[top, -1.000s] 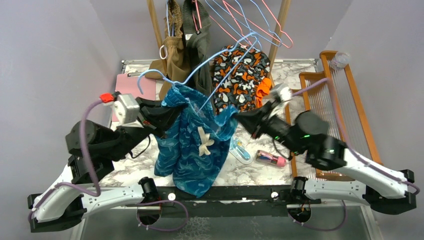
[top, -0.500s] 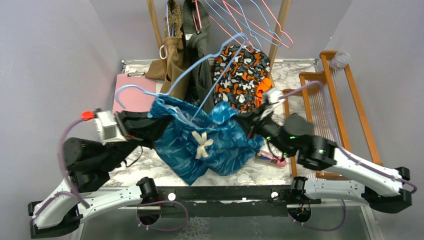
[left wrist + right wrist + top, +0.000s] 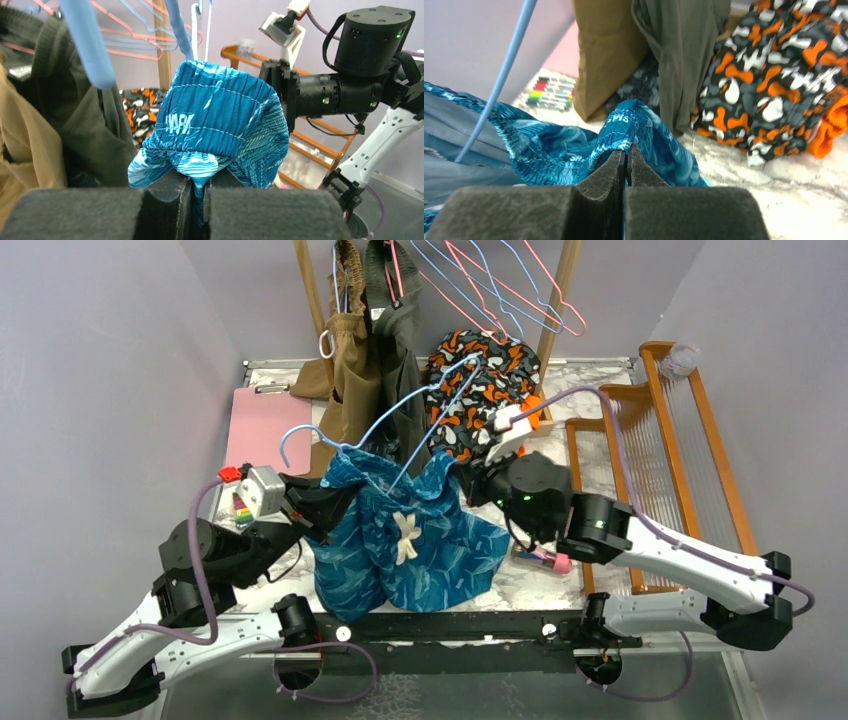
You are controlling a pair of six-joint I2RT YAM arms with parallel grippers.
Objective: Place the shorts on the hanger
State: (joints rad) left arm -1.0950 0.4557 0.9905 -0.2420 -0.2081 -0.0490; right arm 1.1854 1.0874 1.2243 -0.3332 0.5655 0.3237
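Observation:
The teal-blue shorts hang between my two grippers above the table, the cream drawstring bow facing up. My left gripper is shut on the waistband's left end, seen in the left wrist view. My right gripper is shut on the waistband's right end, seen in the right wrist view. The light-blue hanger lies tilted over the shorts, its lower end tucked into the waistband and its hook pointing left. Its wire shows in the left wrist view and the right wrist view.
Tan and olive garments and an orange, black and white one hang at the back, under pink and blue hangers. A pink clipboard lies left, a wooden rack right, a small pink bottle near the shorts.
Both grippers, still holding the shorts, moved down; the right also moved slightly left. The shorts now hang more bunched. The hanger shifted with them.

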